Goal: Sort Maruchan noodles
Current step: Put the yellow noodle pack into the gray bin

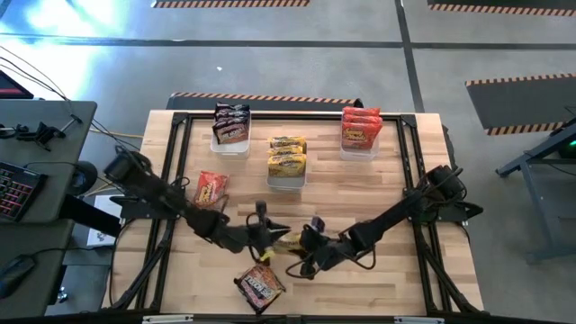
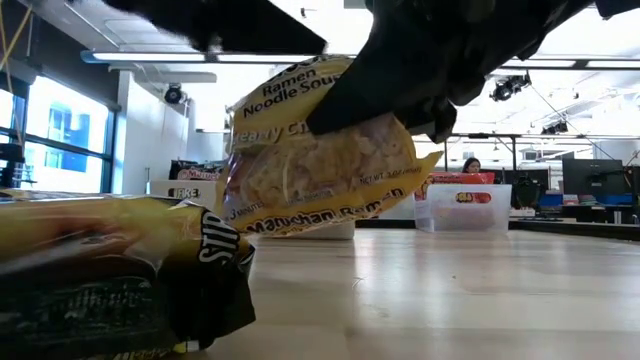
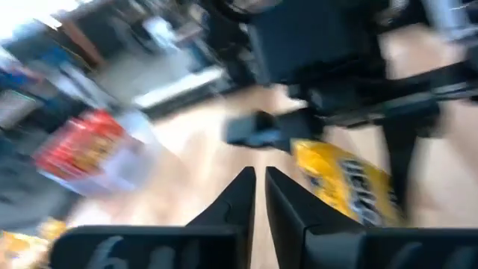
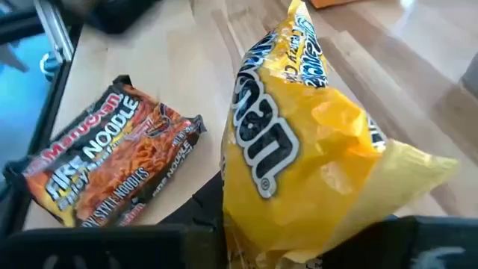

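One yellow packet (image 1: pixel 286 241), bottom centre of the high view, pinched in the right hand (image 1: pixel 306 245); left hand (image 1: pixel 261 236) clenched empty beside. Likely mid-pickup; next: pass it to the left hand.

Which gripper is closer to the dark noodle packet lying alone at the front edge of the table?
Right, narrowly. The left gripper is higher up behind the dark packet, almost straight above it in the high view. The right gripper is behind it and off to the right, holding a yellow packet.
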